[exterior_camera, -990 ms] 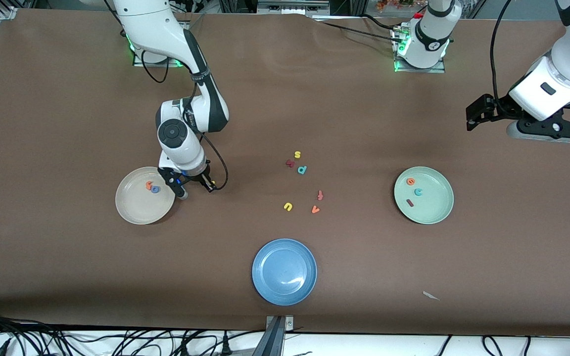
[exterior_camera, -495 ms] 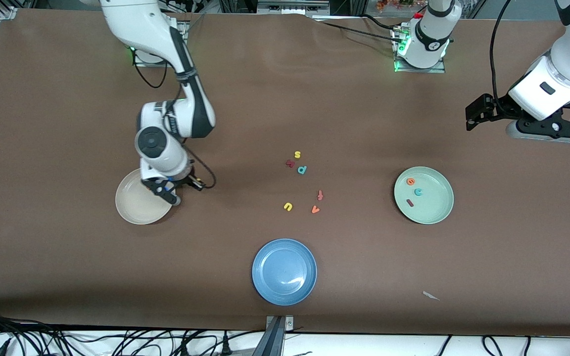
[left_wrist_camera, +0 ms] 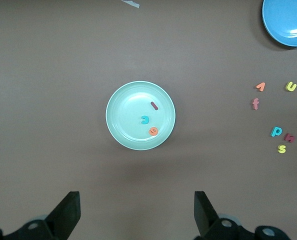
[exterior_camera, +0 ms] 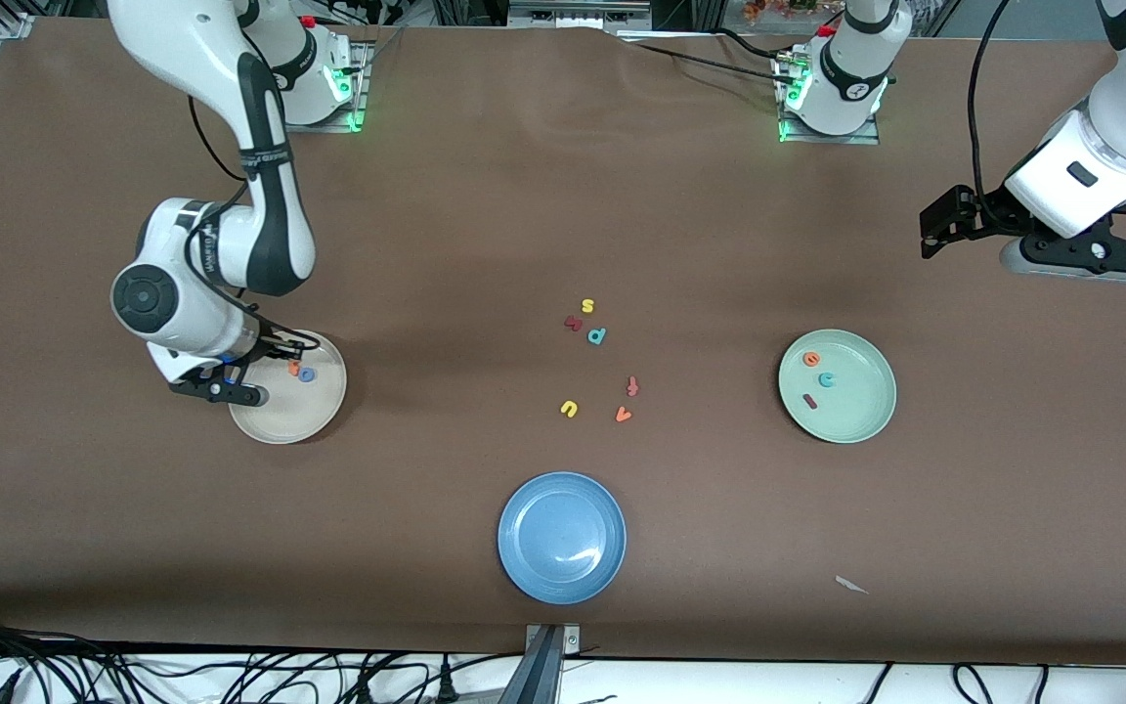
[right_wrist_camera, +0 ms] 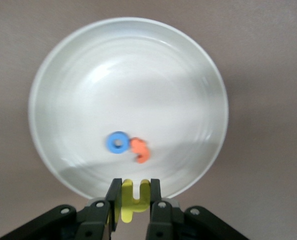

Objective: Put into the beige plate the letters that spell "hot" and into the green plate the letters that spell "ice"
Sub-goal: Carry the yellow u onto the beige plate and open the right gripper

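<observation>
Meanwhile right gripper point(right_wrist_camera: 133, 200) pinches yellow h point(right_wrist_camera: 132, 199) over beige plate point(right_wrist_camera: 88, 75).

Blue plate point(exterior_camera: 562, 537) nearest camera; spare letters point(exterior_camera: 599, 372) mid-table.

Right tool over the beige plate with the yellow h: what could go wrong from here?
1. The right tool grips the yellow h over the rim of the beige plate, not its middle. Released here, the h could land on the rim or the table.
2. The blue o and orange t lie close by in the plate; a low descent might nudge them.
3. The h is tiny foam and might cling to a finger when the tool opens.
</observation>
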Available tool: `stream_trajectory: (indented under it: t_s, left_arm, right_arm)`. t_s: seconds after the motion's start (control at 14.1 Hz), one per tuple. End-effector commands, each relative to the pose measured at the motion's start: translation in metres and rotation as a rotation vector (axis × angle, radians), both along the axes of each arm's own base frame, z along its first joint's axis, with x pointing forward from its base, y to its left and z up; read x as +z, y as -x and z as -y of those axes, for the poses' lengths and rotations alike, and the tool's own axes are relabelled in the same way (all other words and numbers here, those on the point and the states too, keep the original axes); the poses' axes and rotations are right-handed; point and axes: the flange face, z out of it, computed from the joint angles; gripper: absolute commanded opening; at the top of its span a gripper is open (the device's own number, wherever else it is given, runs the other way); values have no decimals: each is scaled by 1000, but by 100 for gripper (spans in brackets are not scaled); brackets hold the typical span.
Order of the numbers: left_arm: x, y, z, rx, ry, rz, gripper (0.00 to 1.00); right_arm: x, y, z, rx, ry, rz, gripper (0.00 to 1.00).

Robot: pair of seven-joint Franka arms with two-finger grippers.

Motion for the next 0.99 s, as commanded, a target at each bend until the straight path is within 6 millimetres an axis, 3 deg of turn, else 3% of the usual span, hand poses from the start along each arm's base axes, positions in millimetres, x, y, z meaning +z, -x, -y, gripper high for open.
stream_trajectory:
  t_s: [0.0,0.14,0.35,0.71,0.92]
  left_arm:
    - [6,-1,-2,-15,-22,9,100]
    - [6,-1,-2,-15,-22,8,100]
    - [6,-1,-2,-15,-22,8,100]
    - [6,-1,-2,-15,-22,8,100]
    - [5,-2,-3,-13,-22,8,100]
  right_arm:
    - [-6,-4,31,49,-21,-7,38]
    - [-4,-13,22,29,-39,13,100]
    - [13,-26,-5,16,-82,55,100]
    - [35,-31,-62,-16,-89,79,100]
    - [63,-37,-85,-83,-105,38,100]
